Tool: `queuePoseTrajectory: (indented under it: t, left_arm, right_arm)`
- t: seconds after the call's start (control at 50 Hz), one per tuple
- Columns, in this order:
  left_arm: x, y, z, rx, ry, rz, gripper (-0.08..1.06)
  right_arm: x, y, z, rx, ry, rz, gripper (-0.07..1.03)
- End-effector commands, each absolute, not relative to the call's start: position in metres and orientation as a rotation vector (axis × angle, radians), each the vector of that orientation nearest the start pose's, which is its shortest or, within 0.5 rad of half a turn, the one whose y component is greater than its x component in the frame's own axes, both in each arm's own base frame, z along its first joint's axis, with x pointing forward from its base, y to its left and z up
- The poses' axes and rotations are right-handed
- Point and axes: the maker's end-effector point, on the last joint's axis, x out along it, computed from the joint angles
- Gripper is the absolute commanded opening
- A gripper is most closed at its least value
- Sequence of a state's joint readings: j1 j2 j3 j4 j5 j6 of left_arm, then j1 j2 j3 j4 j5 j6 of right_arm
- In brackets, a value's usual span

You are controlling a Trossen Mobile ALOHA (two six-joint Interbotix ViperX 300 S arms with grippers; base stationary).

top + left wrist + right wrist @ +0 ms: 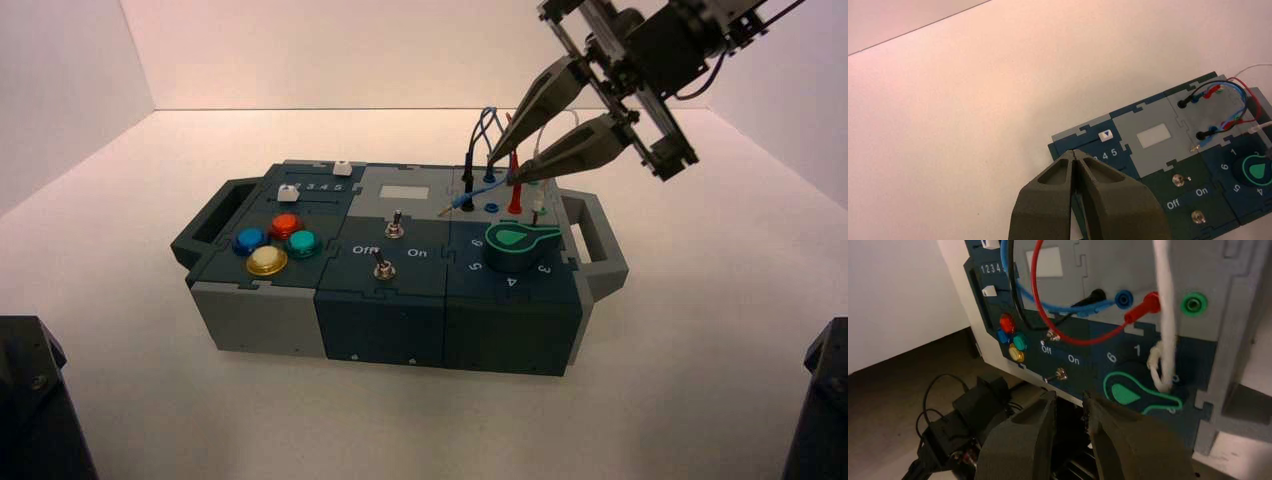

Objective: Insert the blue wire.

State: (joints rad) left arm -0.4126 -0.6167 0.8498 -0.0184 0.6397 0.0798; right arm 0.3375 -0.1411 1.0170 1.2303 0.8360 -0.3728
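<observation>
The blue wire (487,118) loops up at the box's back right corner. One of its plugs stands in a back-row socket (489,176). Its other plug (460,203) lies loose on the box top, metal pin pointing left, beside the empty blue socket (491,208). In the right wrist view the blue wire (1095,305) ends next to that blue socket (1123,299). My right gripper (505,170) hovers open just above the sockets; in its wrist view the right gripper (1068,397) has nothing between its fingers. My left gripper (1075,152) is shut and empty, held off the box's left end.
A red plug (514,195), a black plug (467,185) and a white cord (1165,315) crowd the socket area. The green knob (515,245) sits just in front of them. Two toggle switches (381,262), coloured buttons (268,260) and a slider (342,169) lie to the left.
</observation>
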Motion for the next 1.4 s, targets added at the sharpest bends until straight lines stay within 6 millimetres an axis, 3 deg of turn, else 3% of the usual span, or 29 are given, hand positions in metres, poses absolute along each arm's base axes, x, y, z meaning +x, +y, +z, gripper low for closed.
queuePoseTrajectory:
  t: [0.02,0.56,0.86,1.4]
  left_arm:
    - [0.265,-0.119,0.216,0.235,0.803,-0.429,-0.03]
    - [0.266,-0.119,0.221,0.230,0.793,-0.428,-0.03]
    - [0.266,-0.119,0.221,0.229,0.792,-0.428,-0.03]
    - [0.268,-0.119,0.224,0.235,0.783,-0.428,-0.03]
  right_arm:
    - [0.206,0.208,0.087,0.845,1.553,0.522,0.30]
    - [0.221,0.217,0.054,0.847,1.584,0.551,0.30]
    - [0.237,0.220,0.046,0.834,1.563,0.551,0.30]
    - [0.246,0.218,0.035,0.806,1.532,0.524,0.30]
